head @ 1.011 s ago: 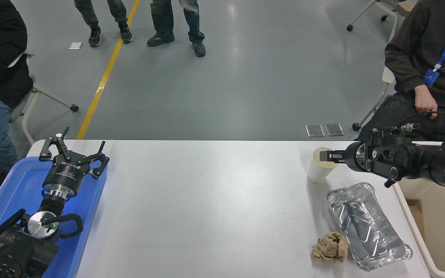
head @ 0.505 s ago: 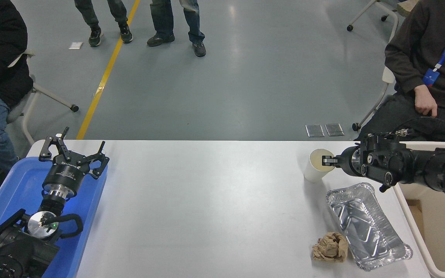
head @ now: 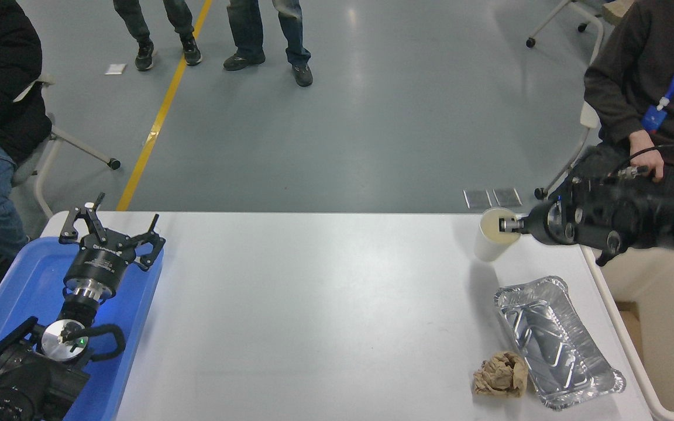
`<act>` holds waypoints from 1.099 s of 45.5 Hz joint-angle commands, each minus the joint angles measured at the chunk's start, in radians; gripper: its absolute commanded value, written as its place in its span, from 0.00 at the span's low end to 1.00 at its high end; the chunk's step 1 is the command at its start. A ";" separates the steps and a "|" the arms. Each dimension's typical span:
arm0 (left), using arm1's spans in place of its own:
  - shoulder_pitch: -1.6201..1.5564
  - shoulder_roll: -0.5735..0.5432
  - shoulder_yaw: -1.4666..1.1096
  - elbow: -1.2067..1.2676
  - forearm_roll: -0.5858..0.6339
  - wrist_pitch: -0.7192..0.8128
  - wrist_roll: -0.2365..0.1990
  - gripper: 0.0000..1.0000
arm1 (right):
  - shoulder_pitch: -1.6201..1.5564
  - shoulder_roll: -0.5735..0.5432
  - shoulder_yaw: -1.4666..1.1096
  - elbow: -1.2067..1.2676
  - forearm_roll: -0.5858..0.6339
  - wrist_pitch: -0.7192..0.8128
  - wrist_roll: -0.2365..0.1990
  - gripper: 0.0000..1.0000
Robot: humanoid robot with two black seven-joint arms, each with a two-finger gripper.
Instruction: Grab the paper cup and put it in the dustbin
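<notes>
The white paper cup [head: 492, 241] is at the table's far right, tilted, with its cream inside facing the camera. My right gripper [head: 511, 225] comes in from the right edge and is shut on the cup's rim, holding it lifted off the table. The beige dustbin [head: 629, 345] stands beside the table's right edge, below and to the right of the gripper; only its left rim and part of its inside show. My left gripper [head: 112, 229] is parked, open and empty, over the blue tray [head: 21, 292] at the lower left.
A silver foil tray [head: 556, 339] lies near the right front of the table, with a crumpled brown paper wad [head: 499, 374] beside it. A seated person [head: 647, 88] is close behind my right arm. Another person sits at far left; two stand beyond.
My right gripper has closed on the cup's rim and lifted the cup up and slightly to the right; the cup now tilts and hangs off the table.
</notes>
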 commanded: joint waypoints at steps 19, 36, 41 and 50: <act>0.006 0.005 -0.001 -0.001 0.000 0.000 0.000 0.99 | 0.849 -0.052 -0.261 0.366 0.021 0.443 0.057 0.00; 0.006 0.003 -0.001 -0.001 0.000 0.000 0.000 0.99 | 0.650 -0.186 -0.511 0.199 -0.134 0.196 0.057 0.00; 0.006 0.003 -0.001 -0.001 0.000 0.000 -0.002 0.99 | 0.480 -0.285 -0.570 0.075 -0.153 0.087 0.060 0.00; 0.006 0.002 -0.003 -0.001 0.000 0.000 -0.002 0.99 | 0.069 -0.426 -0.444 -0.172 -0.131 -0.103 0.060 0.00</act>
